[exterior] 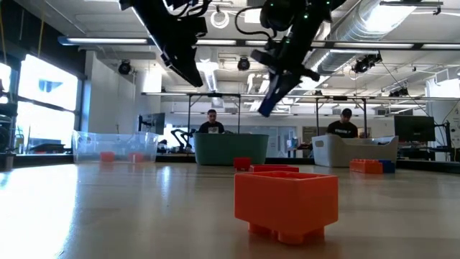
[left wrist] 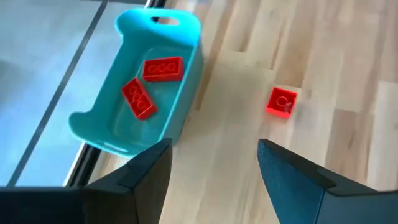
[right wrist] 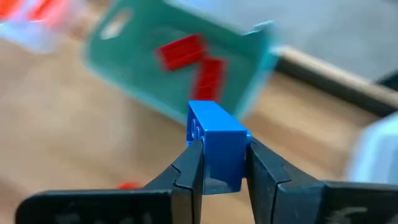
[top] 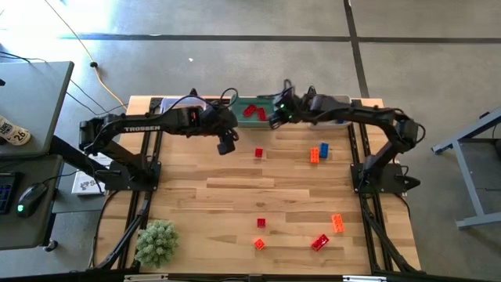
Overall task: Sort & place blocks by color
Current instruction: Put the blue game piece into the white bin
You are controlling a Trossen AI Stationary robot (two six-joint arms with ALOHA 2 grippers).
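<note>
My right gripper [right wrist: 221, 155] is shut on a blue block [right wrist: 214, 134], in the air beside the teal bin [top: 252, 101] at the table's far edge. Two red blocks [left wrist: 163, 68] [left wrist: 137, 98] lie in that bin. My left gripper [left wrist: 214, 155] hangs open and empty over the table, near the bin's left side, with a small red block [left wrist: 282, 101] on the wood beyond it. More red, orange and blue blocks lie flat on the table: an orange one [top: 314, 154] and a blue one [top: 323, 149] at the right, and several near the front [top: 319, 242]. My right gripper pinches the blue block's two opposite side faces [right wrist: 239, 158] between its two fingers. The fingers slant downward toward the far edge. The block's upper part sticks out past the fingertips. It is lifted clear of the table [exterior: 264, 108].
A clear bin [exterior: 115, 146] stands at the far left and a white bin [exterior: 352, 150] at the far right, either side of the teal one. A fuzzy green plant [top: 156, 241] sits at the near left corner. People sit in the room behind the table.
</note>
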